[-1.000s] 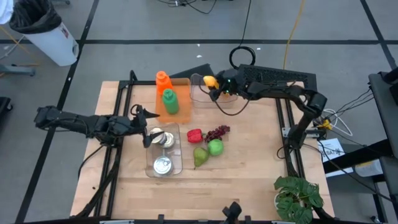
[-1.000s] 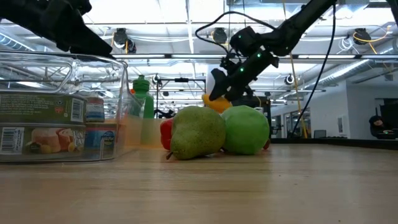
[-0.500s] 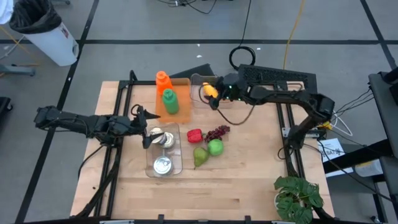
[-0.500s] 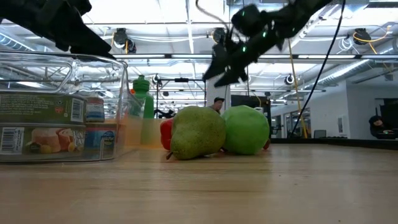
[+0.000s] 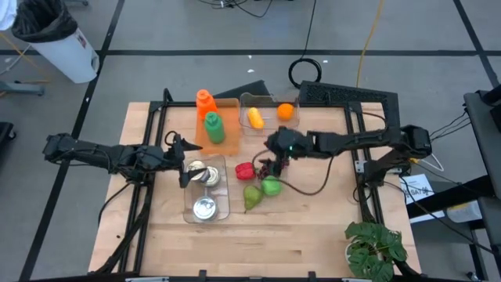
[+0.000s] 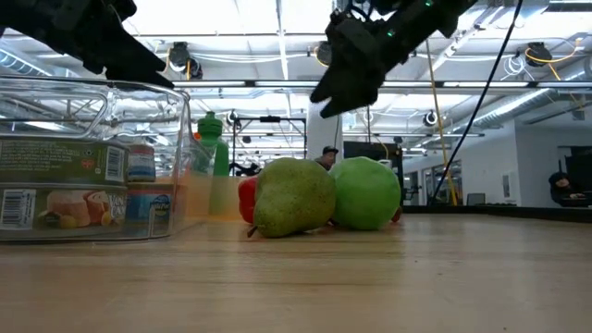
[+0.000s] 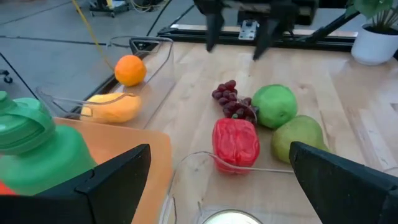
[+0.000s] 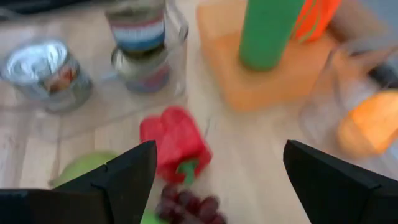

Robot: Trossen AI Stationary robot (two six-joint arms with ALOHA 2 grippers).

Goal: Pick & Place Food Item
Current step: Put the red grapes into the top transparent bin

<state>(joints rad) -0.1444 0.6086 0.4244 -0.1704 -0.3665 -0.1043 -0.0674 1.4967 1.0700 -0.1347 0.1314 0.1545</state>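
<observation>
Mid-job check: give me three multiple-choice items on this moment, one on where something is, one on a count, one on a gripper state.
1. Where is the round orange fruit?
A. Inside the clear plastic bin at the table's back
B. On the orange tray
C. Beside the green pear

2. How many loose food items lie on the bare wood at the table's middle?
A. Two
B. Four
C. Six

3. How is the right gripper?
A. Shut on the grapes
B. Open and empty, above the loose food
C. Shut on the yellow fruit

Answers:
1 A: the round orange fruit sits with the yellow fruit inside the clear plastic bin.
2 B: red bell pepper, dark grape bunch, green apple, green pear.
3 B: the right gripper hangs over them, fingers apart, holding nothing.
</observation>
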